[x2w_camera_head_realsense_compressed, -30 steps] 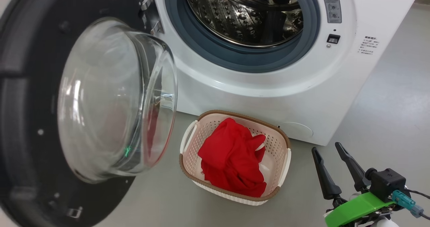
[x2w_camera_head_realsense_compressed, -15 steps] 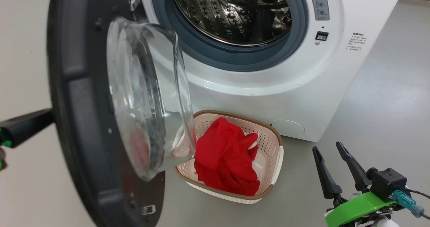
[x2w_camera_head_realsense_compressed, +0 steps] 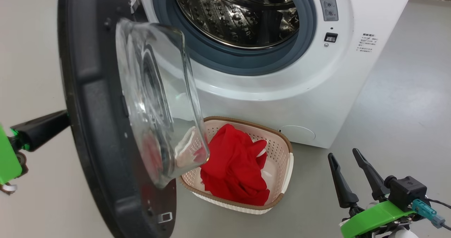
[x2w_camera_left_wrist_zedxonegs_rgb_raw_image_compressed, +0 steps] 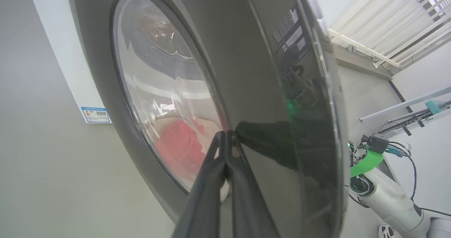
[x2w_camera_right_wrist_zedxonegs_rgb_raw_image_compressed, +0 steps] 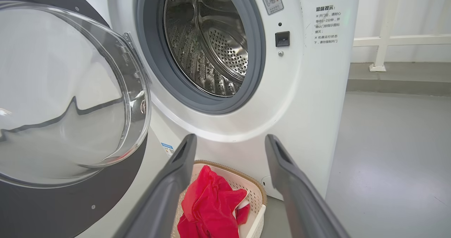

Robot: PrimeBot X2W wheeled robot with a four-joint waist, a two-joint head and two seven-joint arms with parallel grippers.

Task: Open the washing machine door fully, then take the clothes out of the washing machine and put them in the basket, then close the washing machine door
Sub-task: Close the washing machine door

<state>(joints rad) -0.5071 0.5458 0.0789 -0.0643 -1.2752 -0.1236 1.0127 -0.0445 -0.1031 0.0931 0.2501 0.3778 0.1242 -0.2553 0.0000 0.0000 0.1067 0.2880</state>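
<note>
My head camera looks forward and down on the washing machine (x2w_camera_head_realsense_compressed: pixel 282 100) and the basket (x2w_camera_head_realsense_compressed: pixel 276 150). The left wrist camera sits close against the washing machine door (x2w_camera_left_wrist_zedxonegs_rgb_raw_image_compressed: pixel 253 72), on its outer face. The right wrist one, low and farther back, faces the drum (x2w_camera_right_wrist_zedxonegs_rgb_raw_image_compressed: pixel 208 44). All three share the door and the clothes (x2w_camera_head_realsense_compressed: pixel 232 167).

Clothes (x2w_camera_head_realsense_compressed: pixel 232 167) in basket (x2w_camera_head_realsense_compressed: pixel 278 149) (before washing machine (x2w_camera_head_realsense_compressed: pixel 282 100))

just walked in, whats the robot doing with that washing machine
The robot's left gripper, shut, has its fingertips against the outer face of the washing machine door, which stands about half open. The red clothes lie in the basket in front of the washing machine, whose drum looks empty. The right gripper hangs open and empty. Only closing the door is left.
</note>
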